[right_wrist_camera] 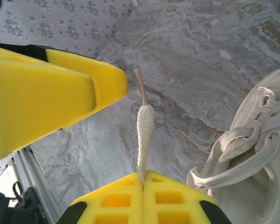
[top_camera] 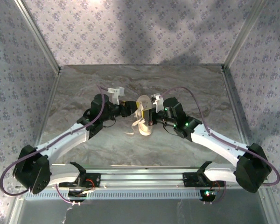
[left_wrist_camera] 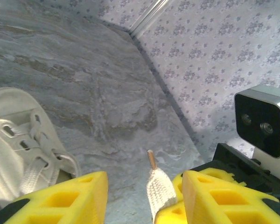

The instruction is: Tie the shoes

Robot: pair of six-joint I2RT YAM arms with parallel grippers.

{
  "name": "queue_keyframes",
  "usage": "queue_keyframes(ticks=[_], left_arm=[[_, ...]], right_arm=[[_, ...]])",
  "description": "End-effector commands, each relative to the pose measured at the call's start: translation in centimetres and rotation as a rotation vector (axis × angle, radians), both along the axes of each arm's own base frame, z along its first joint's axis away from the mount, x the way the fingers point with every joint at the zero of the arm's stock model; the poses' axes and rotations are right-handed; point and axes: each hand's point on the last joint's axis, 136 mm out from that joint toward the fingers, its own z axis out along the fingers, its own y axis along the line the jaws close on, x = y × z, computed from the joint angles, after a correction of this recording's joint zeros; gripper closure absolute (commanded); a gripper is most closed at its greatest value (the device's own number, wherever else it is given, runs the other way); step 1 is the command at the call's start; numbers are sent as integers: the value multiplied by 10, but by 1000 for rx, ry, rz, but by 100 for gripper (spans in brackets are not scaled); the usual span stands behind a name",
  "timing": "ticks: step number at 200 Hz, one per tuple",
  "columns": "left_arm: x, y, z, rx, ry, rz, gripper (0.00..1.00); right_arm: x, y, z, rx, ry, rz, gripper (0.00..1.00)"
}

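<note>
The cream-white shoe (top_camera: pixel 144 122) stands mid-table between both arms, also visible as the shoe (left_wrist_camera: pixel 23 144) and the shoe (right_wrist_camera: pixel 256 154). My right gripper (right_wrist_camera: pixel 143 175) is shut on a white lace end (right_wrist_camera: pixel 144 126) that sticks up, its brown tip (right_wrist_camera: pixel 140 86) free. My left gripper (left_wrist_camera: pixel 143 183) is open, with the same lace end (left_wrist_camera: pixel 157 186) standing between its yellow fingers (left_wrist_camera: pixel 70 198) and touching neither. One left finger (right_wrist_camera: pixel 60 88) shows beside the lace in the right wrist view. In the top view the left gripper (top_camera: pixel 130 110) and right gripper (top_camera: pixel 151 112) meet over the middle of the shoe.
The marbled table (top_camera: pixel 140 84) is walled by patterned panels (top_camera: pixel 130 28) behind and at the sides. A loose lace (top_camera: pixel 132 128) trails left of the shoe's heel. The right wrist camera (left_wrist_camera: pixel 263 119) sits close to my left fingers. A metal rail (top_camera: pixel 144 179) runs along the near edge.
</note>
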Motion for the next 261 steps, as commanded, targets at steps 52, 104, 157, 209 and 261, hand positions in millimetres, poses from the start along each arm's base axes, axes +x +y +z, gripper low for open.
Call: queue_keyframes(ticks=[52,104,157,209,261], left_arm=[[-2,-23,24,-138,-15,-71,60],[-2,-30,24,-155,5,-90,72],[-7,-25,24,-69,-30,-112,100],[-15,21,-3,483,-238,-236,100],[-10,24,-58,749,-354,-472,100]], right_arm=[[0,8,13,52,-35,27,100],[0,9,14,55,-40,30,100],[0,6,8,22,-30,29,89],[7,-42,-7,-55,56,-52,65],[22,-56,-60,-116,302,-79,74]])
